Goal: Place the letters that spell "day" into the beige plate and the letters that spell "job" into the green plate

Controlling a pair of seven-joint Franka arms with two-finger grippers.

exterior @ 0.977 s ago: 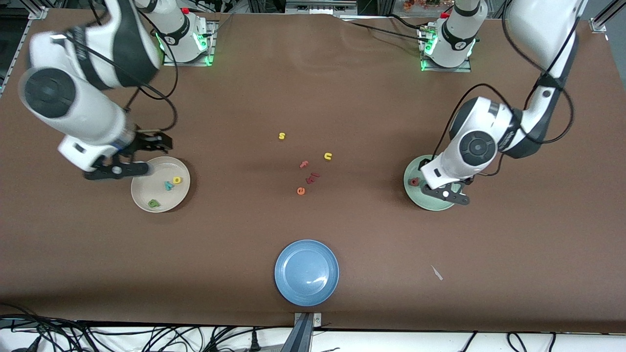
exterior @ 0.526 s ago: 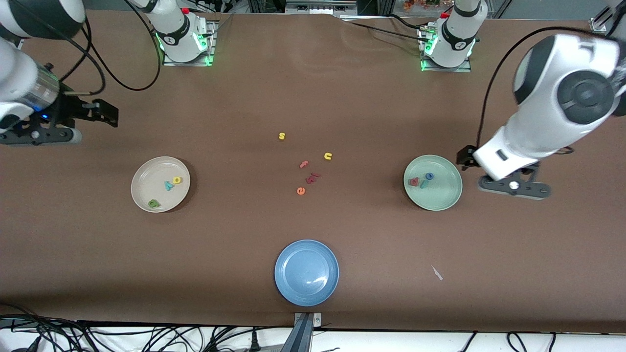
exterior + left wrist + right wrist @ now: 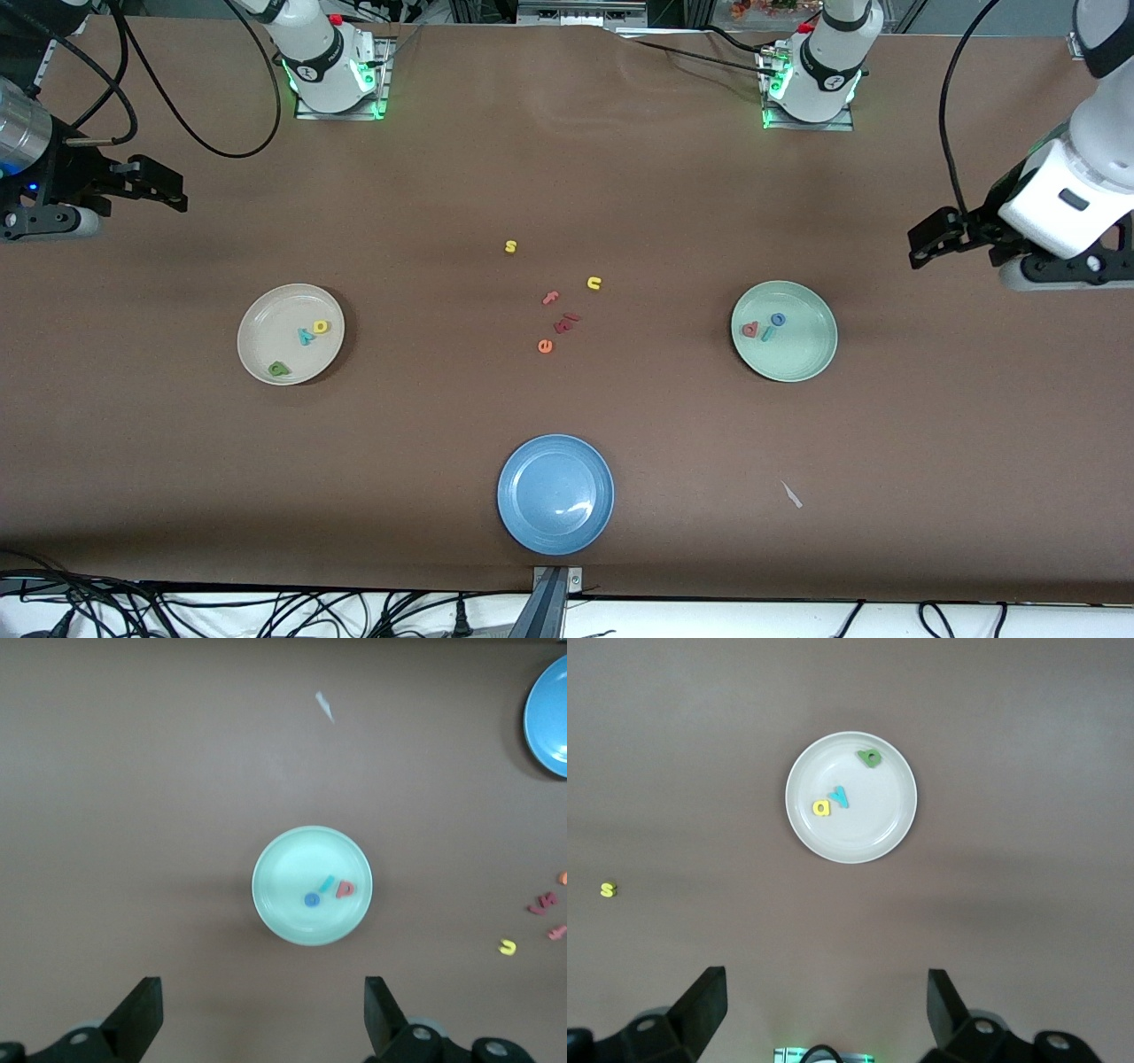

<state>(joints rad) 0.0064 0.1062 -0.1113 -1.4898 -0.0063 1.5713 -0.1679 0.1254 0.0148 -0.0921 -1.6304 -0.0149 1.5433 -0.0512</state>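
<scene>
The round cream-beige plate (image 3: 291,334) lies toward the right arm's end of the table, the round pale mint-green plate (image 3: 784,330) toward the left arm's; each holds three foam letters: yellow d (image 3: 321,326), green a (image 3: 278,368) and teal y (image 3: 306,336) in beige; salmon-pink b (image 3: 749,330), blue ring o (image 3: 778,319) and teal j (image 3: 767,334) in green; the task looks complete. The right gripper (image 3: 146,188) hangs spread and empty above the table edge, well apart from the beige plate; the left gripper (image 3: 943,237) likewise, nearer the green plate; neither has a letter left to fetch.
</scene>
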